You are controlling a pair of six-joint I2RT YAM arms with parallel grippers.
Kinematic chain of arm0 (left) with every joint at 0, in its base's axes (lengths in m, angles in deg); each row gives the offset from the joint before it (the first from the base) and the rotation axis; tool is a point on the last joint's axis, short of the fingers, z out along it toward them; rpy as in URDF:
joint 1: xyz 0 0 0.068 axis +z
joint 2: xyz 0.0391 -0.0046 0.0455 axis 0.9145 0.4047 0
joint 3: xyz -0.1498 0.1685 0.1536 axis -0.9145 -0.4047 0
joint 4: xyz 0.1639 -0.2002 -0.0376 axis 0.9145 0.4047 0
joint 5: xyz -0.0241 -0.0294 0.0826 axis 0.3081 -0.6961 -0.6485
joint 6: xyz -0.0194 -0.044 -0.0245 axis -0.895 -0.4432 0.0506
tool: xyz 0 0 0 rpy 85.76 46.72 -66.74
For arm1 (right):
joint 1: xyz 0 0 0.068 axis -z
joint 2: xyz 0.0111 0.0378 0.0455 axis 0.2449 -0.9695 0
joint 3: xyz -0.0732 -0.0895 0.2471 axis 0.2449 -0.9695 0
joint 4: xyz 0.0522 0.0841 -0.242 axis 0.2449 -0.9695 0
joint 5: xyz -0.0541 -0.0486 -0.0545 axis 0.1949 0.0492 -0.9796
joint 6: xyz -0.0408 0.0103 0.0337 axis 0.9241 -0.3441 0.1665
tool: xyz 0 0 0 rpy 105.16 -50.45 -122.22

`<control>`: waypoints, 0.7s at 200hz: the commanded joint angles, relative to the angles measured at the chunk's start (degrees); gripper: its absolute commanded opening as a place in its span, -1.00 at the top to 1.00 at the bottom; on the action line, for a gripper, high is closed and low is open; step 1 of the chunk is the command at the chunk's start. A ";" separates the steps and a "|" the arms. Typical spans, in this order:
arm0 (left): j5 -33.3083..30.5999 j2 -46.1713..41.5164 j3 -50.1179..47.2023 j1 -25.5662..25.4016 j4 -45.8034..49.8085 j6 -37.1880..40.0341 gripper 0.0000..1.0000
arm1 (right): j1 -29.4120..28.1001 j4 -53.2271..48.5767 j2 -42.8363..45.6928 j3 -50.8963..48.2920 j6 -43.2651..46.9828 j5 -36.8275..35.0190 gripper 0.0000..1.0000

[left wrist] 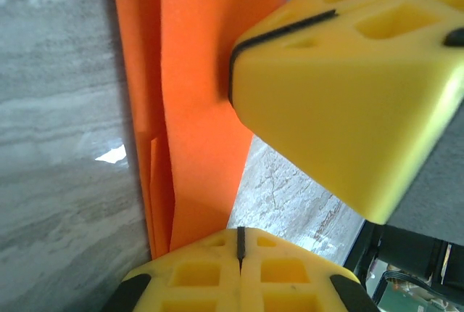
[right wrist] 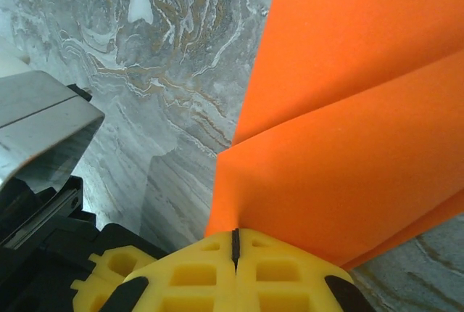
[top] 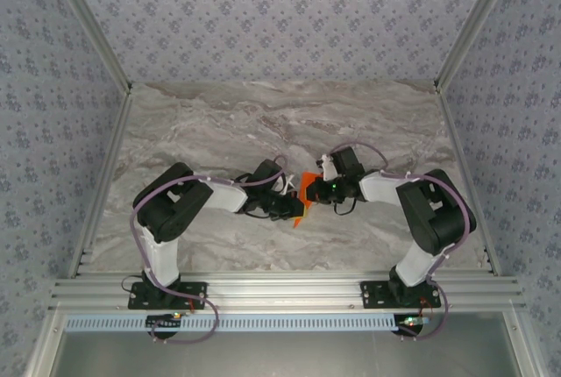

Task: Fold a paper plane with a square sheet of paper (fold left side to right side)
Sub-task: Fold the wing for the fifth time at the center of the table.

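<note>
The orange paper (top: 307, 189) is held at the middle of the grey, marble-patterned bench (top: 263, 123), between the tips of the left arm (top: 175, 206) and the right arm (top: 429, 206), which are brought together from either side. From above it is seen as a small angular shape with a narrow point hanging toward the near edge; whether that point touches the bench cannot be told.

The left jaws are closed on the paper: in the left wrist view the orange paper (left wrist: 196, 72) runs down into the seam where the two yellow pads (left wrist: 290, 276) meet. Here the paper is seen nearly edge-on as several stacked layers — a broad matte panel in front and narrower strips behind it on the left, their edges slightly staggered near the bottom. A yellow finger of the right arm (left wrist: 348, 109) is pressed against the panel's right edge.

The right jaws are likewise clamped on the paper. In the right wrist view the orange paper (right wrist: 348, 145) fans upward from the seam of the yellow pads (right wrist: 188, 276) as two overlapping flat panels, divided by a straight diagonal edge — with a further layer peeking out at the lower right. The colour is an even, bright orange-red and the folded edges look sharp.
</note>
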 commanded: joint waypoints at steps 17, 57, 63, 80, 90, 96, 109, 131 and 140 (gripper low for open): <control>-1.67 2.33 -2.19 -0.54 5.52 -0.20 1.00 | 0.61 -3.22 -2.38 1.72 2.86 -3.56 0.95; -1.45 2.84 -2.31 -0.54 5.23 -0.46 1.00 | 2.29 -2.40 -3.93 0.59 3.84 -4.25 0.95; -1.48 2.89 -2.38 -0.59 5.26 -0.49 1.00 | 2.69 -1.93 -3.99 0.35 3.77 -3.89 0.95; -1.48 3.11 -2.56 -0.56 4.96 -0.67 1.00 | 3.95 -1.31 -3.80 0.02 3.79 -3.26 0.95; -1.48 3.24 -2.67 -0.55 4.82 -0.80 1.00 | 4.46 -1.52 -3.54 0.29 4.16 -3.20 0.95; -1.48 3.29 -2.73 -0.54 4.71 -0.85 1.00 | 4.67 -1.87 -3.51 0.57 4.47 -3.16 0.95; -1.36 3.44 -2.73 -0.56 4.60 -1.02 1.00 | 5.43 -2.50 -3.52 1.28 5.04 -3.08 0.95; -1.30 3.78 -2.91 -0.53 4.19 -1.24 1.00 | 6.89 -3.41 -3.96 2.54 5.85 -2.95 0.95; -1.30 3.91 -2.91 -0.49 4.24 -1.31 1.00 | 7.53 -3.92 -4.31 3.06 6.16 -2.85 0.95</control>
